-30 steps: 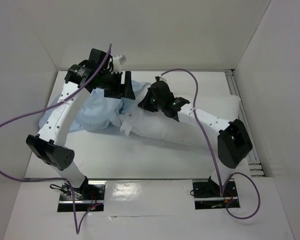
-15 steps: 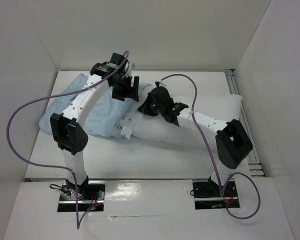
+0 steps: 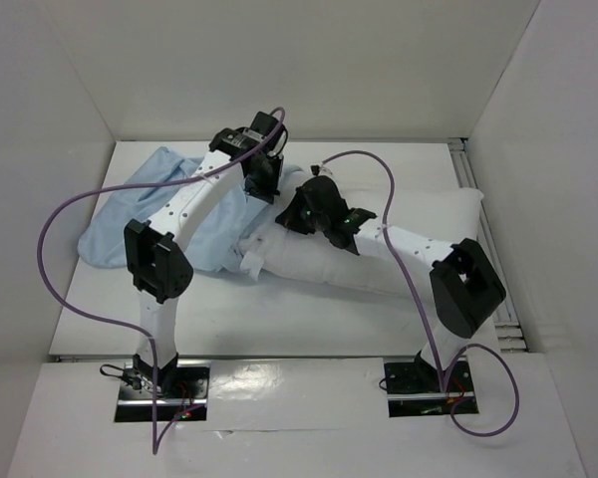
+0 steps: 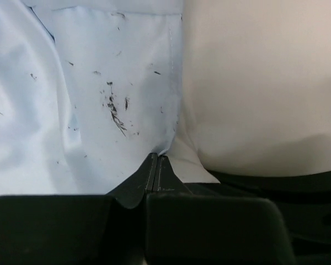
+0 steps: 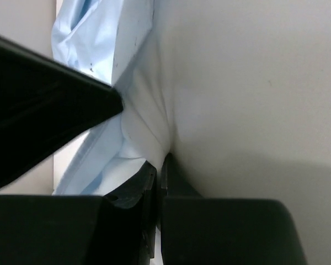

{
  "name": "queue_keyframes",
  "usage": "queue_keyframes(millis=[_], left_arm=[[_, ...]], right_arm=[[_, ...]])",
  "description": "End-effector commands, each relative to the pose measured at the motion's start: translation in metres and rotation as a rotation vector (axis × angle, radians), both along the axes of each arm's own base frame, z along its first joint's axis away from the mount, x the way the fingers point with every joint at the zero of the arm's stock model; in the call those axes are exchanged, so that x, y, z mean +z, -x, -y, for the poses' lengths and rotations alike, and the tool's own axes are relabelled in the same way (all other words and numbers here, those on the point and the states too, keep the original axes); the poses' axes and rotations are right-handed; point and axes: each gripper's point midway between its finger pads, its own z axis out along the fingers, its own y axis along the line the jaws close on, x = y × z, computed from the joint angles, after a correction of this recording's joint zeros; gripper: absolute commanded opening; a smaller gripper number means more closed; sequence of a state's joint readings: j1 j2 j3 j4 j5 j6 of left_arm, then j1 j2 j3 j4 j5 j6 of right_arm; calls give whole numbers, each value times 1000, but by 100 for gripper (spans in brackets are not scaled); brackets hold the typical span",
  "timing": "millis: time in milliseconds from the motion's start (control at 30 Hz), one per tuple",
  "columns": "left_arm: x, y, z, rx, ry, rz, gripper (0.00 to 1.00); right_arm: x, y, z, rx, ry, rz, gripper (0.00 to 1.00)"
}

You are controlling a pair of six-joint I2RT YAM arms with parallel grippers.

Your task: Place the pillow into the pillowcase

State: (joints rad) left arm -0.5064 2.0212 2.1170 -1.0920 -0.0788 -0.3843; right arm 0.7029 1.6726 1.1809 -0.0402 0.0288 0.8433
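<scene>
The pale blue pillowcase [image 3: 130,214] lies crumpled at the back left of the table. The white pillow [image 3: 419,234] stretches from its edge toward the right wall, with a small tag [image 3: 251,261] at its near left corner. My left gripper [image 3: 264,184] is shut on the pillowcase's hem, where blue cloth [image 4: 88,83] meets the pillow [image 4: 265,83]; its tips [image 4: 157,157] pinch the seam. My right gripper [image 3: 291,217], right beside it, is shut on a fold of white pillow fabric [image 5: 154,132] that runs into its tips [image 5: 160,163]. Blue pillowcase [image 5: 99,33] lies to its left.
White walls close in the table [image 3: 279,319] at the back and on both sides. A metal rail [image 3: 468,169] runs along the right edge. Purple cables [image 3: 60,279] loop off both arms. In the right wrist view the black left gripper [image 5: 44,99] fills the upper left.
My left arm swung right from over the pillowcase to its edge beside the right gripper, and its jaws went from open to shut on the hem. The right arm barely moved.
</scene>
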Motion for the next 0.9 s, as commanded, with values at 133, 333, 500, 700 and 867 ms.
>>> queue_keyframes(millis=[133, 333, 500, 700, 867], left_arm=[[43, -30, 17, 59, 116, 136, 0], [69, -33, 33, 9, 247, 146, 0], [129, 3, 61, -168, 460, 152, 0], [115, -11, 69, -162, 468, 157, 0], [55, -35, 62, -106, 412, 39, 1]], right_arm=[[-7, 23, 12, -6, 13, 27, 0], [2, 39, 8, 23, -6, 47, 0], [51, 49, 5, 39, 14, 115, 0], [49, 26, 9, -22, 85, 141, 0], [28, -8, 24, -92, 126, 139, 0]])
